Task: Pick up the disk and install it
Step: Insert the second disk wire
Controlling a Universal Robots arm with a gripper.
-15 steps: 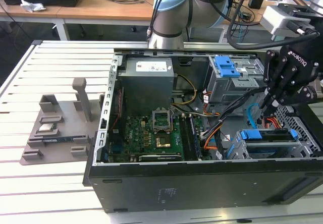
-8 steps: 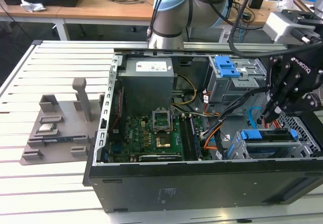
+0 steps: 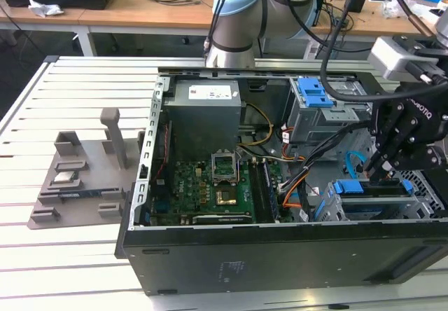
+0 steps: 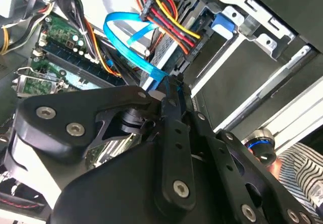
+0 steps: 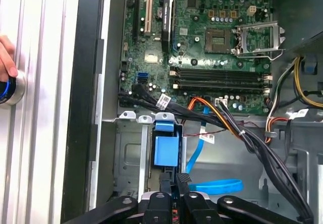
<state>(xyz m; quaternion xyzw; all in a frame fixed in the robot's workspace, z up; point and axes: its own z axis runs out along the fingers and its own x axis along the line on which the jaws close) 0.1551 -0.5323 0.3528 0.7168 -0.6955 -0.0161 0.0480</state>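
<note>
The exterior view is looking down on the open computer case (image 3: 280, 185) from above its front edge, while both wrist views are facing close into its drive bay (image 5: 151, 158)

Open computer case (image 3: 280, 255) lies on the slatted table (image 3: 84, 87). Inside, motherboard (image 3: 210, 192) sits at 9 o'clock of the drive bay (image 3: 371, 206); power supply (image 3: 206, 111) at 12 o'clock of the motherboard. Gripper (image 3: 381, 171) hangs directly above the bay. Fixture tray (image 3: 70, 185) lies outside, at 9 o'clock of the case.
</note>
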